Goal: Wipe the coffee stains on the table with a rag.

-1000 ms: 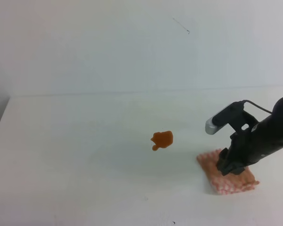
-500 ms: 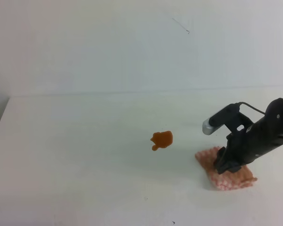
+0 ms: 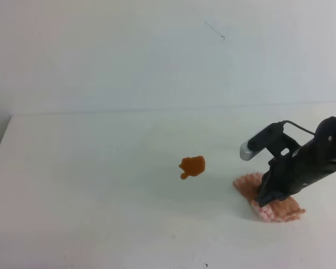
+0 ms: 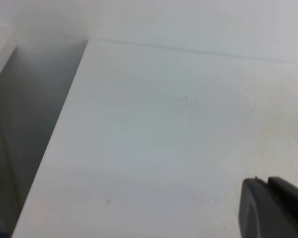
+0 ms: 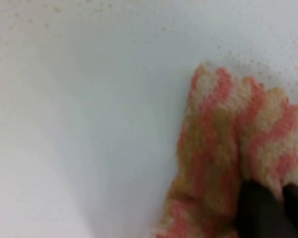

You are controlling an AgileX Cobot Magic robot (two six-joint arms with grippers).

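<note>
Pinching small pink-and-white checked soft rag (image 3: 274, 204), right pincer (image 3: 267, 197) is closed on bunched cloth; light, limp, best gripped mid-fold. Left pincer (image 4: 273, 208) closed, empty.

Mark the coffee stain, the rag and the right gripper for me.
coffee stain (image 3: 192, 166): exterior high view, middle of the blot.
rag (image 3: 280, 210): exterior high view, near corner left uncovered.
right gripper (image 3: 267, 199): exterior high view, fingertips on the rag.
</note>
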